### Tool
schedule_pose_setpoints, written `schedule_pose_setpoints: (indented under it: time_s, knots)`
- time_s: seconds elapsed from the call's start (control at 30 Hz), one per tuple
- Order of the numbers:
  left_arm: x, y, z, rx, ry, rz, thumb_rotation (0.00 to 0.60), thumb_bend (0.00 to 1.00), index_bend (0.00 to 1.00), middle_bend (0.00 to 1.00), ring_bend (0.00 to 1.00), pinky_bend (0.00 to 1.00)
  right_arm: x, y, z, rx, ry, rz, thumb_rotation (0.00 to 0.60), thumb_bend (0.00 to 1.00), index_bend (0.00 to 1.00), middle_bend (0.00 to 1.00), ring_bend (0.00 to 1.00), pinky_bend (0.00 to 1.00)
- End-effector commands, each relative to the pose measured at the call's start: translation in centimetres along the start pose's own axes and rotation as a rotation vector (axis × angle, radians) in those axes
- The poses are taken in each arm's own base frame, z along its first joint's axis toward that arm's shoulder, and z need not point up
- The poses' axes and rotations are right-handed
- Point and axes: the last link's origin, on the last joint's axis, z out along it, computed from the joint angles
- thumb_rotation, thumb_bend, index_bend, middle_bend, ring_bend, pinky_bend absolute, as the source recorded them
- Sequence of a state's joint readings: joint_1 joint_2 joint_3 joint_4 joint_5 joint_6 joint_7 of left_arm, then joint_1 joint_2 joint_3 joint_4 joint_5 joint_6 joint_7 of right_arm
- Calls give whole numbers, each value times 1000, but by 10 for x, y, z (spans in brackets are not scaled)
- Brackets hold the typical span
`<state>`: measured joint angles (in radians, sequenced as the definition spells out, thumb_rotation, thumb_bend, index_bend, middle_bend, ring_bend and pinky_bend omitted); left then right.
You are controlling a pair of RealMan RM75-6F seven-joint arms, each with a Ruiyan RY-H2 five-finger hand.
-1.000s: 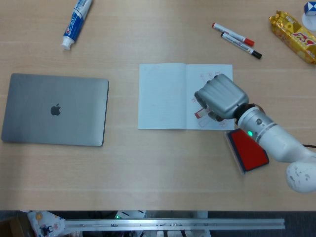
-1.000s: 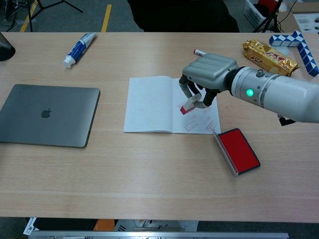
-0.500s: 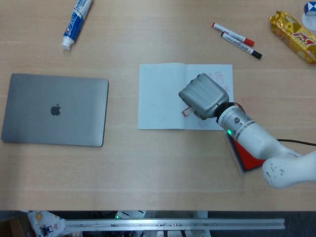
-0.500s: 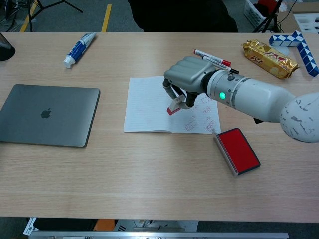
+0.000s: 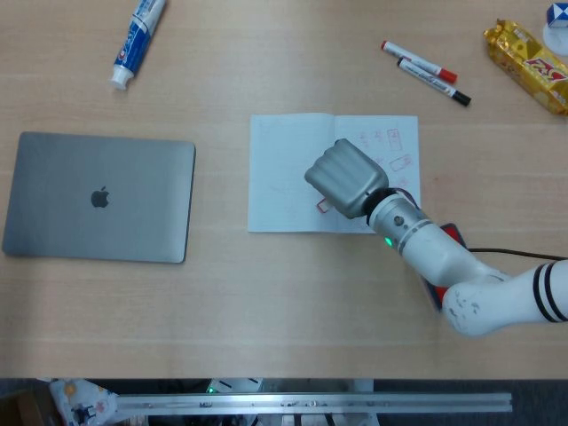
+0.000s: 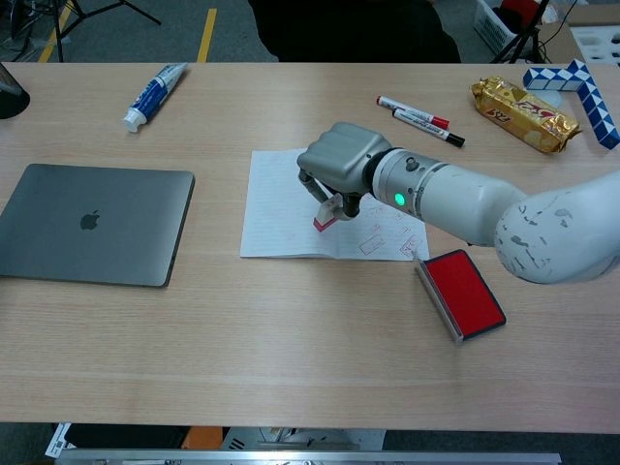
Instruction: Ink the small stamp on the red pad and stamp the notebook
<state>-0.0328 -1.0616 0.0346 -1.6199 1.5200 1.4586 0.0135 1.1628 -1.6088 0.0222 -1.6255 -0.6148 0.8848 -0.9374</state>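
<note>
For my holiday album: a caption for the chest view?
Robot's right hand holds a small stamp over the open notebook, red ink pad nearby.

Legible markings are few. The closed grey metal laptop (image 5: 98, 197) carries a dark apple-shaped logo at the centre of its lid, visible in both views; no lettering accompanies it. The blue-and-white toothpaste tube (image 5: 138, 41) bears printed lettering along its body, too small to read. The gold foil snack packet (image 5: 529, 65) shows a red and white printed label, its wording not legible. The open white paper notebook (image 5: 293, 173) carries several faint red rectangular stamp impressions on its right page; their content cannot be made out. No numbers can be read anywhere.
</note>
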Motion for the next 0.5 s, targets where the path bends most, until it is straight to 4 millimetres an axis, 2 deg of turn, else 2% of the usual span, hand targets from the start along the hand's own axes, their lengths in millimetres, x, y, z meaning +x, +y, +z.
schedule_pose_setpoints:
  time_s: [0.03,0.5]
  knots:
    - [0,-1,0,2,0,-1,600,245,154,106,249,226,0,-3,2,1,-4,-5,600,545,807,648,494,472]
    - [-2,-4,0,12,-5,-1,600,244,153,100,249,226,-4,-14,15,5,-33,-17,600,545,808,649,494,472]
